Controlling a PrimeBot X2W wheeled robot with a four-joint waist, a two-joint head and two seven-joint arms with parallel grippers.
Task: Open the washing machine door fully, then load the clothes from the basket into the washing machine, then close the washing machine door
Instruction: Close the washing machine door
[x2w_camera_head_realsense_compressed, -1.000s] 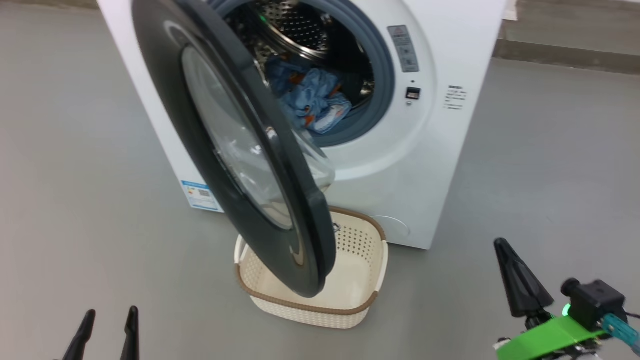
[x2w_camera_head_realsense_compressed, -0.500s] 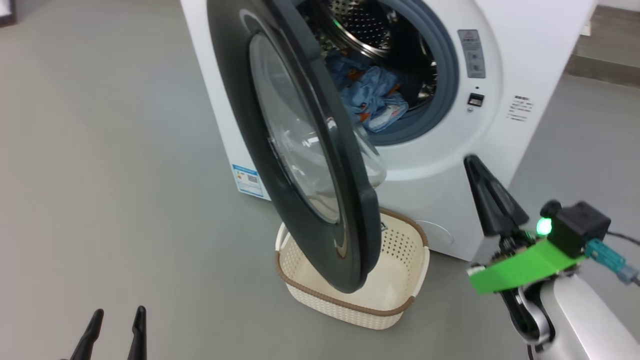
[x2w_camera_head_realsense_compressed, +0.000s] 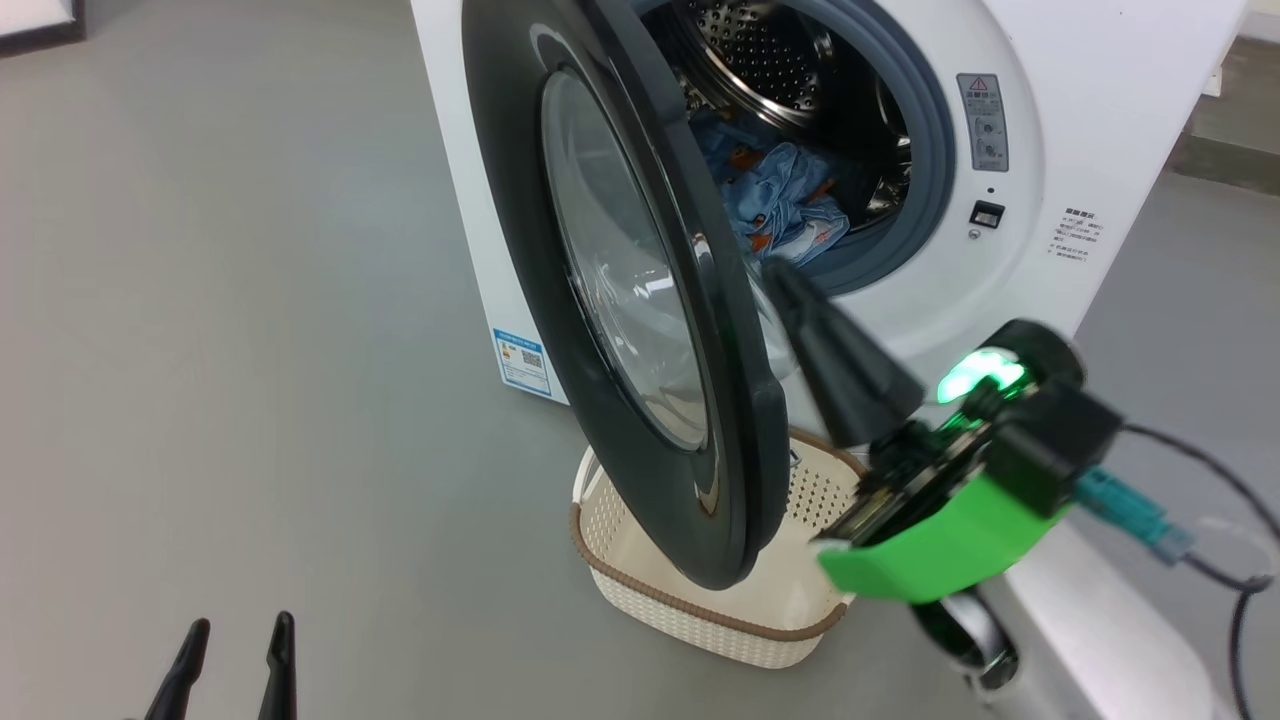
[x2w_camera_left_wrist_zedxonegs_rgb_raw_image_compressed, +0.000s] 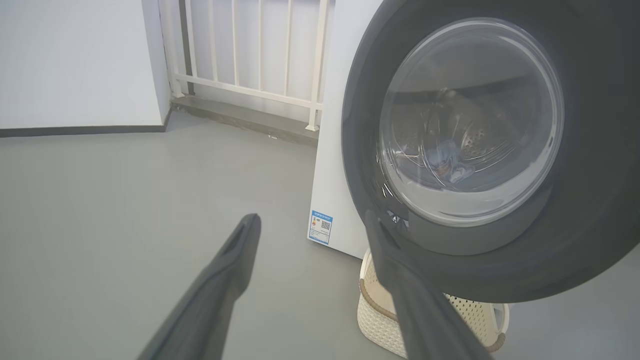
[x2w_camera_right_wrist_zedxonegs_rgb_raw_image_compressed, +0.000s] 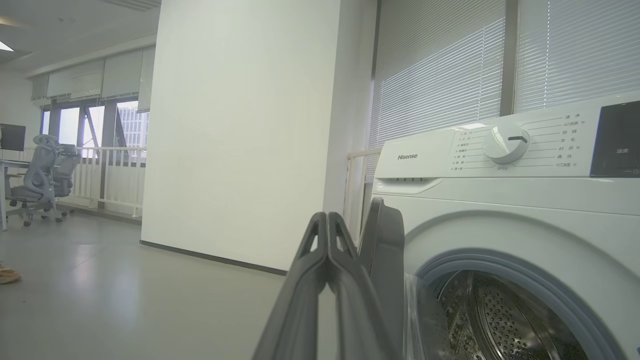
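Black and glossy around its bulging clear glass centre, the large round washing machine door (x2w_camera_head_realsense_compressed: 625, 290) is standing about half open, jutting out from the front of the big white box-shaped washing machine (x2w_camera_head_realsense_compressed: 1050, 120) and turning its thin edge toward us. Being round, it is offering no long axis. What is counting is its plane, which is standing upright and running outward from the hinge on the machine's side nearest our left arm. Its free edge is pointing away from the machine's front and hanging over the small cream perforated plastic basket (x2w_camera_head_realsense_compressed: 700, 625) just before the machine. We are judging the loading done: the light blue clothes (x2w_camera_head_realsense_compressed: 775, 195) with orange prints are lying inside the machine's steel drum and the basket is looking empty where it is showing, so the closing swing is coming up. Our right gripper (x2w_camera_head_realsense_compressed: 785, 280) is the nearer one, its two dark fingers pressed together on nothing, pointing up at the machine's opening just beside the door's free edge; whether it is touching that edge we cannot tell. Our left gripper (x2w_camera_head_realsense_compressed: 240, 625) is hovering well apart from the machine, fingers spread wide and empty, facing the door's outer face, the face we are expecting a closing push to need.
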